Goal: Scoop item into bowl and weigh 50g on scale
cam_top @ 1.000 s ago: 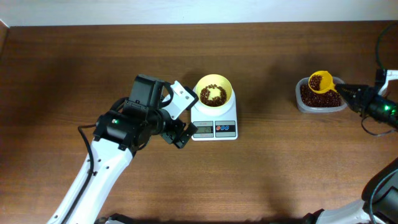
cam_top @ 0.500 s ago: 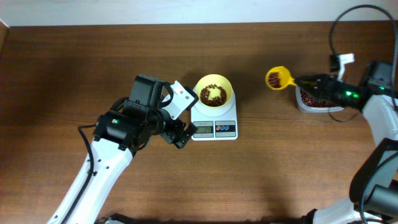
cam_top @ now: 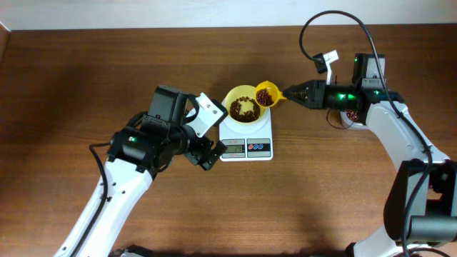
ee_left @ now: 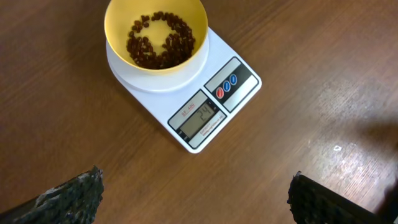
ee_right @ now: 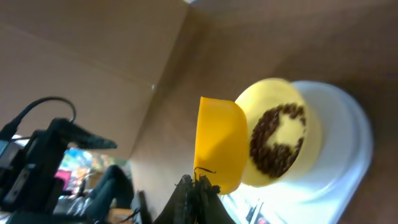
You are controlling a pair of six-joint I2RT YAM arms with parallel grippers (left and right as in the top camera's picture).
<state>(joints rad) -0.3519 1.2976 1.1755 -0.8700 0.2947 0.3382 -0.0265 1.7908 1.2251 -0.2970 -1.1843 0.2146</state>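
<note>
The pale-yellow bowl stands on the white scale with a ring of reddish-brown beans in it. My right gripper is shut on the handle of a darker yellow scoop, which is loaded with beans and held level at the bowl's right rim. The right wrist view shows the scoop from below, against the bowl. My left gripper hangs open and empty just left of the scale, whose display seems to read 24. The bowl lies ahead of it.
The clear tub of beans sits at the right, mostly hidden under my right arm. A black cable loops above that arm. The left arm's body stands close to the scale's left side.
My right arm has carried the loaded scoop leftward from the tub to the bowl's right rim. The left arm and its open gripper have not moved.
</note>
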